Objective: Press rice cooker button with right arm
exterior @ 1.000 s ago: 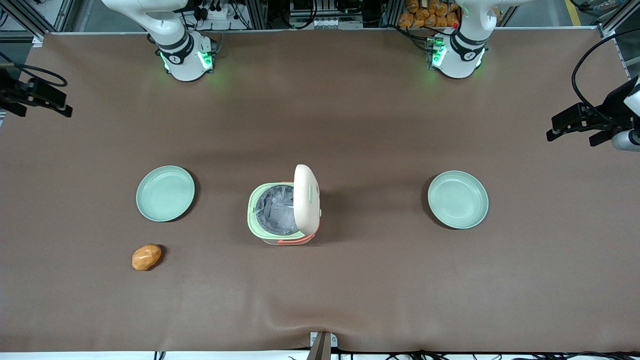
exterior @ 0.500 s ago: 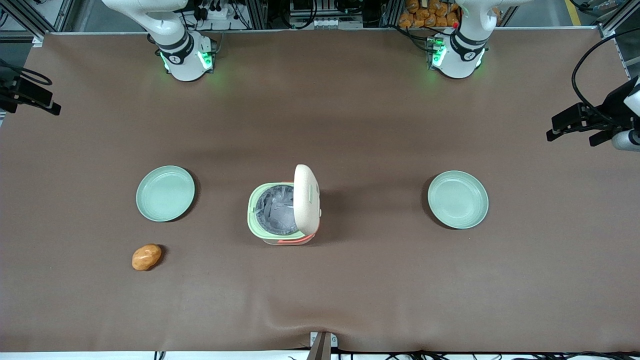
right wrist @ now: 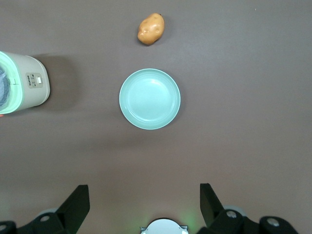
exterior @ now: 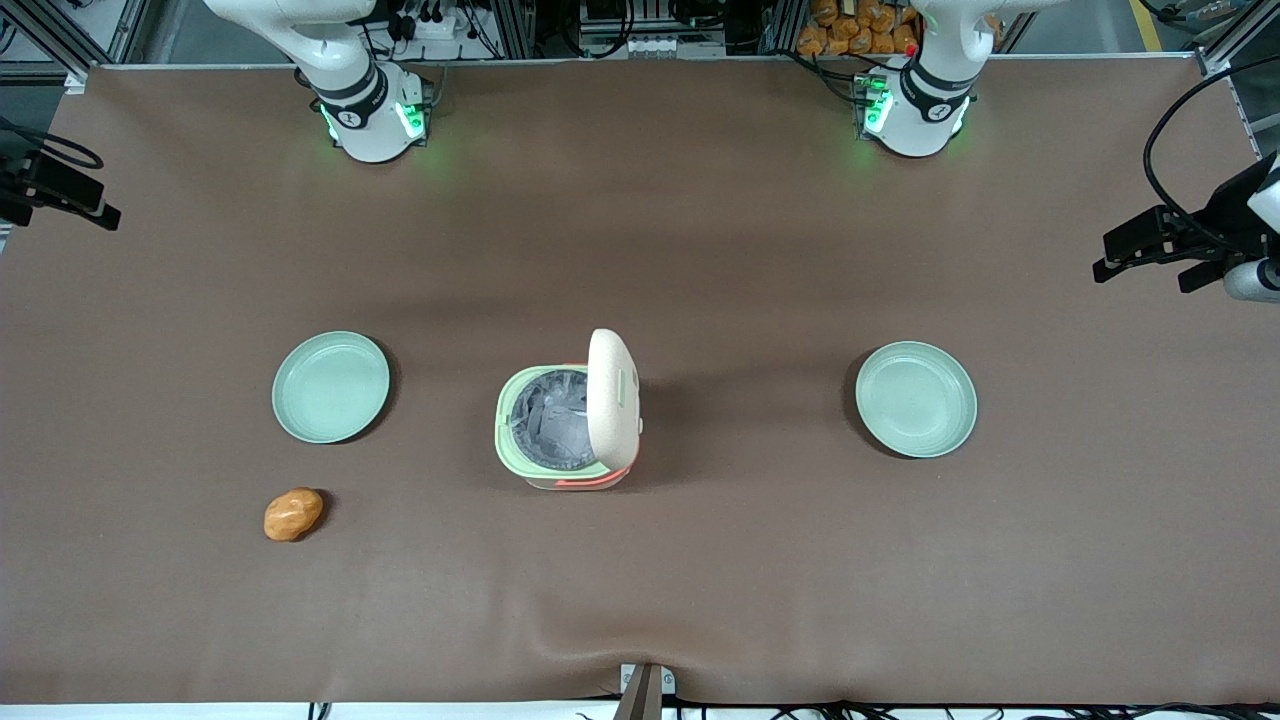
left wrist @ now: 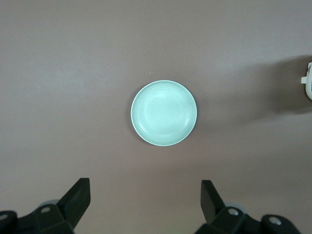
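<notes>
One rice cooker (exterior: 567, 425) stands at mid-table well away from the gripper (right wrist: 145, 204), its cream lid upright, grey pot exposed, button panel (right wrist: 34, 81) facing the working arm's end. Since a second ago the gripper has pulled back toward the table's edge, jaws spread wide and empty; I judge the press done. A plate (right wrist: 149, 98) lies directly below the gripper, a potato (right wrist: 151, 28) past it.

The right arm (exterior: 345, 75) rises from its green-lit base, its gripper (right wrist: 145, 207) held high near the working arm's end of the bench, pointing straight down, jaws spread wide apart, gripping nothing
</notes>
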